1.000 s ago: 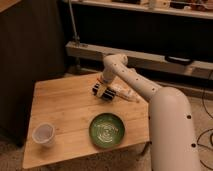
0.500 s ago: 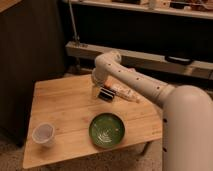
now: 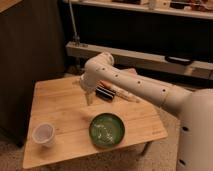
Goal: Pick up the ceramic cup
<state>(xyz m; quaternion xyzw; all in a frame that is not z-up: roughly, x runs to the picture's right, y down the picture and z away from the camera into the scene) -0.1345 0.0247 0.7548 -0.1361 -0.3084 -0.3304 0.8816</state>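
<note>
The gripper [image 3: 96, 94] hangs over the middle of the wooden table [image 3: 55, 95]; how far open it is cannot be told. The ceramic cup [image 3: 44, 134] stands upright at about 8 o'clock from it, well apart and untouched. The green bowl [image 3: 107, 130] sits at the cup's 3 o'clock.

The gripper [image 3: 95, 93] hangs just behind the wide, shallow green patterned bowl [image 3: 106, 130], under the bend of the white tubular arm [image 3: 142, 86]. A dark block [image 3: 104, 93] and a pale orange-marked strip [image 3: 121, 94] beside it cannot be identified. Right of the bowl, the robot's white rounded body [image 3: 197, 132] is cut off by the right and bottom edges.
</note>
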